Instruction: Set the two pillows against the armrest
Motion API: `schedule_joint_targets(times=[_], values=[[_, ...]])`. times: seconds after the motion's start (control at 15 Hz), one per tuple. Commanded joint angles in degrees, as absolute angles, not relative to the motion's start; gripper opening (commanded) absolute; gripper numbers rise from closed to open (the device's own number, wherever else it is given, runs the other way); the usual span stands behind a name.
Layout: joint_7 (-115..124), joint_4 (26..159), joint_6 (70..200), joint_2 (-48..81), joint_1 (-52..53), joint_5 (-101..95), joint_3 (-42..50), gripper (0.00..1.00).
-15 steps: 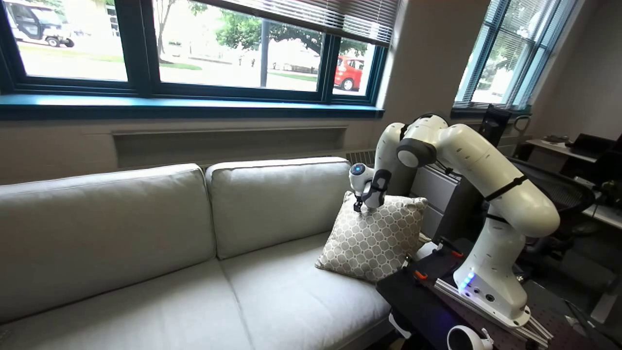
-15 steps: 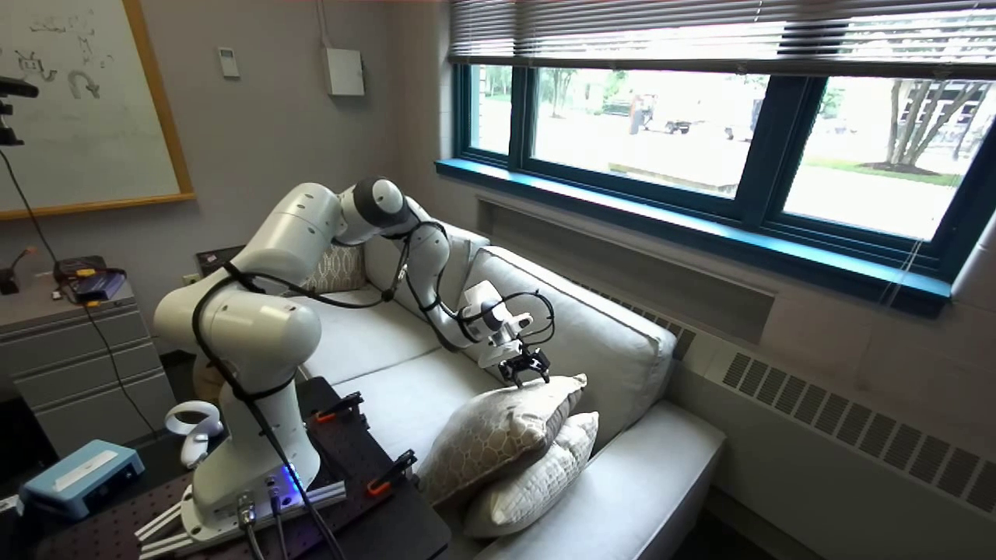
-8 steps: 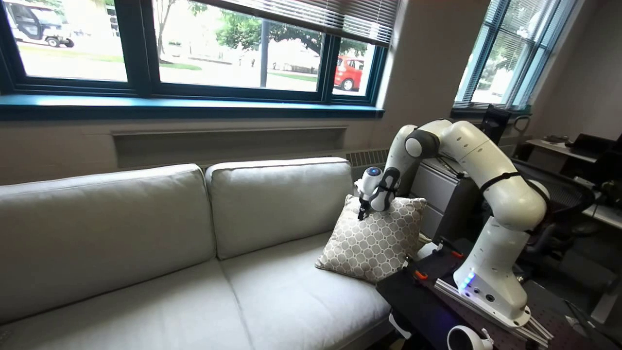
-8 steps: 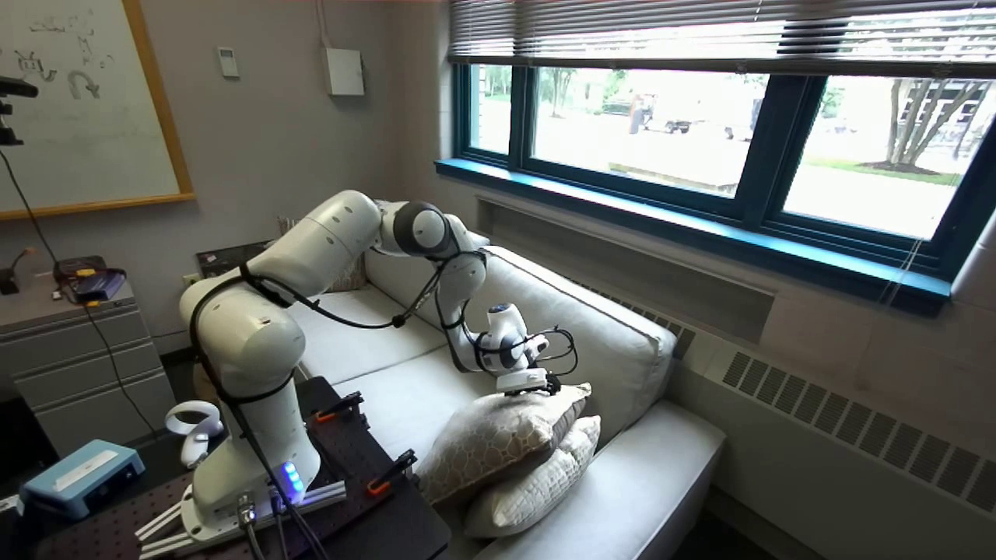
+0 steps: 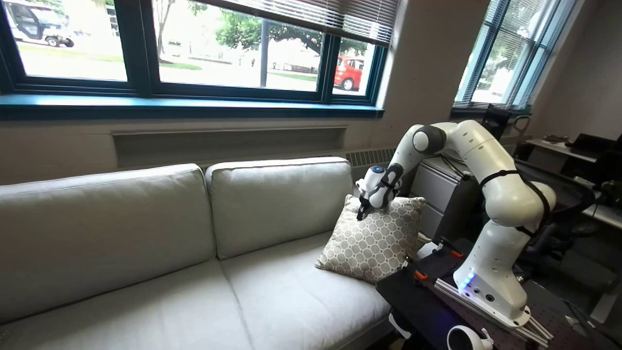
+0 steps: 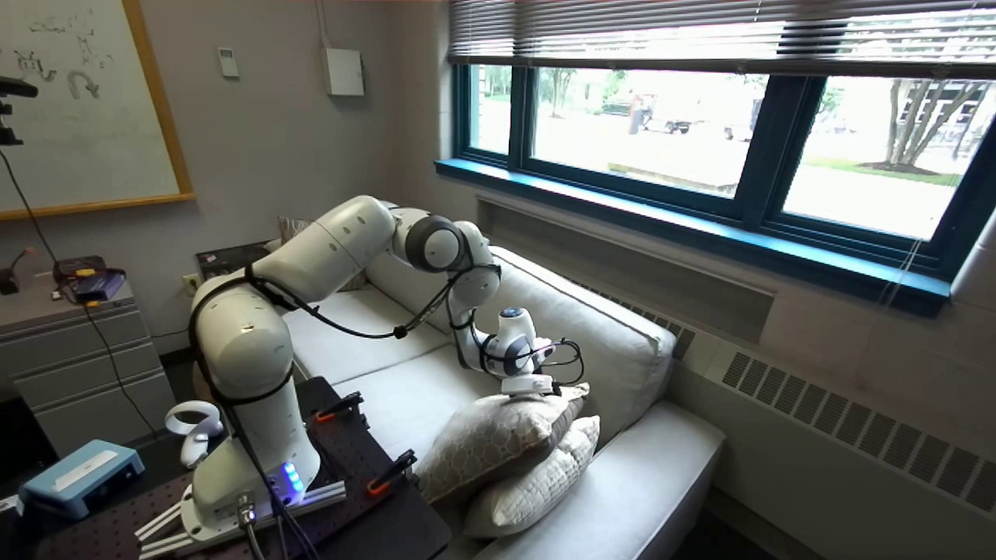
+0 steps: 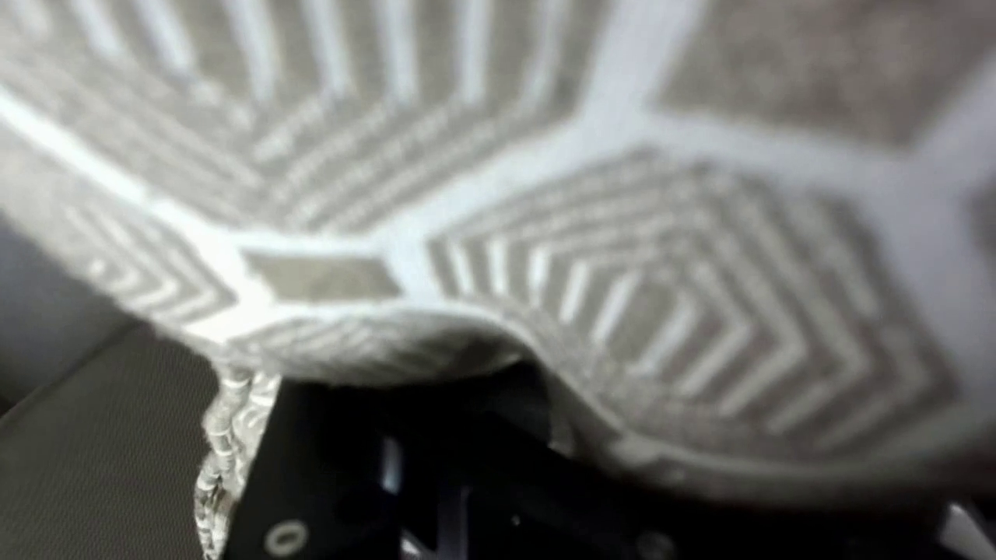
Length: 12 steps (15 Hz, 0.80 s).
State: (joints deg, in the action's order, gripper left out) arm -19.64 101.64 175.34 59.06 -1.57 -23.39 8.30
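The larger beige lattice pillow (image 6: 475, 443) leans on the smaller cream-white pillow (image 6: 537, 482), which rests against the sofa's armrest (image 6: 654, 467). Seen in an exterior view, the beige pillow (image 5: 376, 243) stands tilted on the seat and mostly covers the cream-white one. My gripper (image 5: 362, 214) points down at its upper edge, pressed close to the fabric. In the wrist view the beige fabric (image 7: 661, 233) fills most of the picture and bulges over the black gripper body (image 7: 436, 467). The fingertips are hidden there, so whether fabric is pinched between them cannot be seen.
Directly behind the pillows is a big sofa back cushion (image 5: 282, 199). The robot's dark table (image 6: 373, 498), with orange-tipped clamps (image 6: 393, 472), borders the seat's front. A patterned cushion (image 6: 292, 227) shows partly behind the arm at the sofa's far end.
My gripper has come down and a little toward the armrest, from the pillow's top edge to pressing into it, and its fingers have dropped from sight in an exterior view. The pillows have barely shifted.
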Motion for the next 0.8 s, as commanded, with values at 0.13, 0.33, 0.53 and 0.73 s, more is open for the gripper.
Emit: schedule_joint_targets(times=[0.13,0.33,0.53,0.73], values=[[-14.72,99.96,168.86,58.82,3.23,-20.01,8.93,0.05],[-9.58,99.90,166.51,57.00,6.97,-18.62,11.01,0.00],[-4.74,100.55,165.15,55.50,9.46,-17.57,12.96,0.04],[0.58,101.54,165.87,54.79,11.23,-16.37,15.23,0.03]])
